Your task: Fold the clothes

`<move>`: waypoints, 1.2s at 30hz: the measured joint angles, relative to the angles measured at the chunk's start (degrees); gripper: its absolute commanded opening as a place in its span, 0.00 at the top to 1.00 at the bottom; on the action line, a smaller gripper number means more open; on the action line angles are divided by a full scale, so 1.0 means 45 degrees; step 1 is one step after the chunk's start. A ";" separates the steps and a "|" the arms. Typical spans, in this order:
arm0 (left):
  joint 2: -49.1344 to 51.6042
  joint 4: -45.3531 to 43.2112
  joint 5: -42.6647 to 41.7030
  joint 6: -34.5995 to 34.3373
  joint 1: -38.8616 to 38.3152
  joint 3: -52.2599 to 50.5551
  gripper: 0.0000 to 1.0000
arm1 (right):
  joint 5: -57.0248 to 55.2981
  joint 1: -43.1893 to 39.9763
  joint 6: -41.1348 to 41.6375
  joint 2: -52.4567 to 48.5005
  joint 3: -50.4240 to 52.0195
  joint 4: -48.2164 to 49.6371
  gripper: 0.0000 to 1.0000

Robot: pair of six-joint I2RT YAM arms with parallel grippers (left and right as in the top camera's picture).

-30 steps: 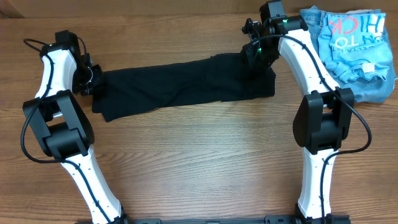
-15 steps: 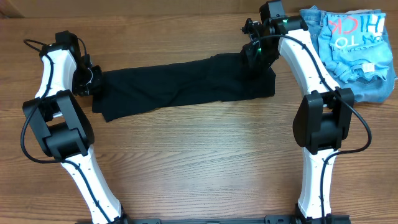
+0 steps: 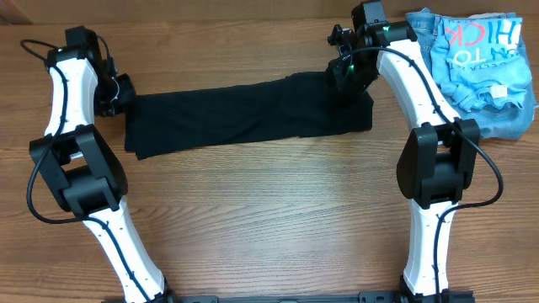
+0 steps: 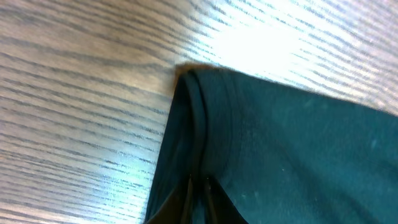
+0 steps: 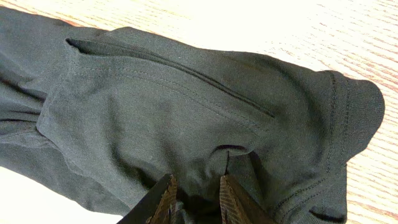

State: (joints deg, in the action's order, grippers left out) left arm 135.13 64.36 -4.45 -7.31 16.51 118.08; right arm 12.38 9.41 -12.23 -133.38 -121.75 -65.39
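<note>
1. One black T-shirt, stretched long across the table.
2. Two grippers: left gripper pinching its left end, right gripper part open at its right.
3. One light blue T-shirt, far right.

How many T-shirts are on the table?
2: the black T-shirt spread across the centre, and the light blue T-shirt heaped at the far right corner. More may be hidden beneath it.

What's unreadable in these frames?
- Left pincer: left wrist view, cut off by the bottom edge, dark against the black T-shirt; open or shut unclear.
- Right pincer: overhead, hidden beneath its own wrist.
- Light blue T-shirt: overhead, lettering partly lost in folds.
</note>
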 measured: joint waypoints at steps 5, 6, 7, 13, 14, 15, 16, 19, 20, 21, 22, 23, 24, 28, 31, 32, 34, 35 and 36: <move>0.0000 -0.0714 0.0015 -0.0199 0.0000 0.0083 0.89 | 0.0000 0.0000 -0.0005 0.0000 0.0000 0.0015 0.73; 0.0000 -0.0743 0.0063 -0.0209 0.0000 0.0087 0.88 | 0.0000 0.0000 -0.0005 0.0000 0.0000 0.0015 0.73; 0.0000 -0.0850 0.0219 -0.0248 0.0000 0.0092 0.88 | 0.0000 0.0000 -0.0005 0.0000 0.0000 0.0010 0.73; 0.0000 -0.0767 0.0534 -0.0340 0.0000 0.0107 0.53 | 0.0000 0.0000 0.0000 0.0000 0.0000 0.0010 0.73; 0.0000 -0.0665 0.0525 -0.0325 0.0000 0.0107 0.54 | 0.0005 0.0000 0.0000 0.0000 0.0000 0.0010 0.73; 0.0000 -0.0500 0.0486 -0.0194 0.0000 0.0107 0.55 | 0.0000 0.0000 -0.0005 0.0000 0.0000 0.0005 0.73; 0.0000 -0.0427 0.0393 -0.0015 0.0000 0.0107 0.56 | 0.0005 0.0000 -0.0005 0.0000 0.0000 0.0010 0.73; 0.0000 -0.0384 -0.0073 0.0408 0.0000 0.0107 0.58 | -0.0005 0.0000 -0.0010 0.0000 0.0000 0.0015 0.73; 0.0000 -0.0393 -0.0243 0.0461 0.0000 0.0107 0.58 | 0.0000 0.0000 -0.0005 0.0000 0.0000 0.0015 0.73; 0.0000 -0.0398 -0.0345 0.0544 0.0000 0.0107 0.58 | 0.0000 0.0000 -0.0005 0.0000 0.0000 0.0010 0.73; 0.0000 -0.0398 -0.0393 0.0641 0.0000 0.0107 0.60 | 0.0000 0.0000 -0.0005 0.0000 0.0000 0.0005 0.73; 0.0000 -0.0398 -0.0418 0.0675 0.0000 0.0102 0.63 | 0.0000 0.0000 -0.0010 0.0000 0.0000 0.0010 0.72; 0.0000 -0.0413 -0.0447 0.0704 0.0000 0.0097 0.65 | 0.0005 0.0000 -0.0005 0.0000 0.0000 0.0005 0.73; 0.0000 -0.0471 -0.0534 0.0777 0.0000 -0.0204 0.68 | 0.0000 0.0000 0.0000 0.0000 0.0000 0.0010 0.73; 0.0000 -0.0384 -0.0534 0.0831 0.0000 -0.0306 0.65 | 0.0000 0.0000 -0.0005 0.0000 0.0000 0.0005 0.73; 0.0000 -0.0316 -0.0534 0.0908 0.0000 -0.0306 0.64 | 0.0000 0.0000 0.0005 0.0000 0.0000 0.0000 0.73; 0.0000 -0.0214 -0.0534 0.1010 0.0000 -0.0306 0.64 | 0.0005 0.0000 -0.0010 0.0000 0.0000 0.0005 0.73; 0.0000 -0.0204 -0.0534 0.1015 0.0000 -0.0306 0.63 | 0.0000 0.0000 0.0000 0.0000 0.0000 0.0005 0.73; 0.0000 -0.0204 -0.0529 0.1020 0.0000 -0.0306 0.63 | 0.0005 0.0000 0.0000 0.0000 0.0000 0.0010 0.73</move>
State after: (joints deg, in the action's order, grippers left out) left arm 135.13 63.44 -6.83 -2.72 16.51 116.71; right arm 12.40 9.41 -12.23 -133.38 -121.75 -65.34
